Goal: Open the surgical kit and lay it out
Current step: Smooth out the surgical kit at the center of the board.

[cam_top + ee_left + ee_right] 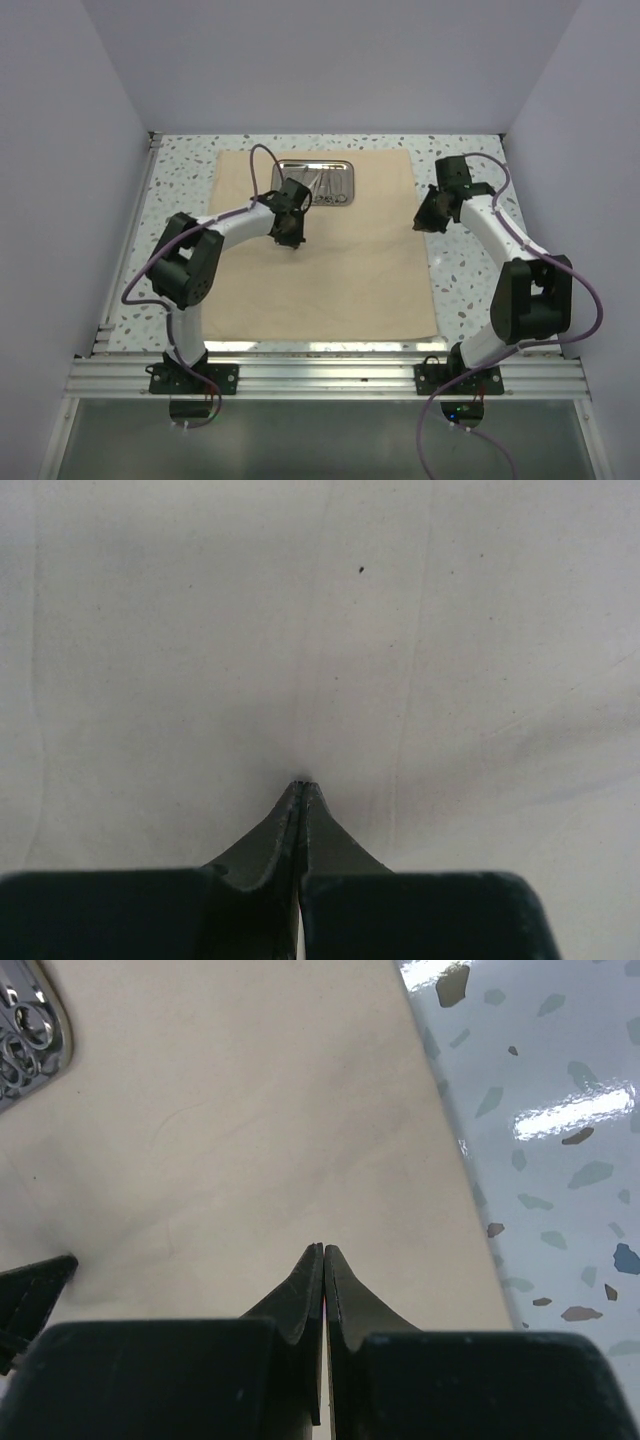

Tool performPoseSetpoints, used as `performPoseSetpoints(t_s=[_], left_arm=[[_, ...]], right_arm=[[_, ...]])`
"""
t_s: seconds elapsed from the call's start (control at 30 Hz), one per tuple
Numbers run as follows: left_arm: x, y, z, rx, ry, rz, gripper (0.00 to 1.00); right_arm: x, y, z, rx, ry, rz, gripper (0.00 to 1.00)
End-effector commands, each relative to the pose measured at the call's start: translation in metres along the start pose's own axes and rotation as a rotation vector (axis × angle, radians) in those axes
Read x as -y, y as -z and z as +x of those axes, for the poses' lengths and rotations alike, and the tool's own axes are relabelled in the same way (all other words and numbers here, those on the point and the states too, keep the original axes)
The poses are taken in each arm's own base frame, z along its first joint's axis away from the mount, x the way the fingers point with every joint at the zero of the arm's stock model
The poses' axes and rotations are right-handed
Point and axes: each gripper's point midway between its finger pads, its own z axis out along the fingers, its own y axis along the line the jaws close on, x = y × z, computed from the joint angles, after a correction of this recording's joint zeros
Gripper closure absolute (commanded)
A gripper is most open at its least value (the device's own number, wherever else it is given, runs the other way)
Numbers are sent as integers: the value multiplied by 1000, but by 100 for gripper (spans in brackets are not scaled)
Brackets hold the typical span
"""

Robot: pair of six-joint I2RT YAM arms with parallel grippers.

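The beige cloth wrap (320, 260) lies spread flat on the table. The shiny steel tray (315, 183) sits on its far middle with several slim silver instruments (322, 186) inside. My left gripper (290, 240) is shut and empty, pointing down just in front of the tray. In the left wrist view its tips (302, 781) are at or just above the bare cloth (400, 630). My right gripper (420, 225) is shut and empty above the cloth's right edge. The right wrist view shows its tips (324, 1248) over the cloth (250, 1110) and a tray corner (25, 1035) with ring handles.
The speckled white table (470, 270) shows around the cloth, and in the right wrist view (560, 1160) to the right of the cloth edge. Grey walls enclose three sides. A metal rail (330, 375) runs along the near edge by the arm bases.
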Motion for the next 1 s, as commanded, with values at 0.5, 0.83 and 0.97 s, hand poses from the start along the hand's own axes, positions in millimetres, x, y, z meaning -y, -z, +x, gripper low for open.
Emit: performPoseSetpoints(t_s=[0.5,0.83,0.97], left_arm=[[-24,45,61,-29,22,-54,81],[10,88,-61,197,-51,-35,28],[9,74,-117,233,-36,-32,30]], right_arm=[[-1,4,4,7,26,-24,100],[-44,17,-20,46,100,-119,35],[-53,27,-27,42,132,-110,25]])
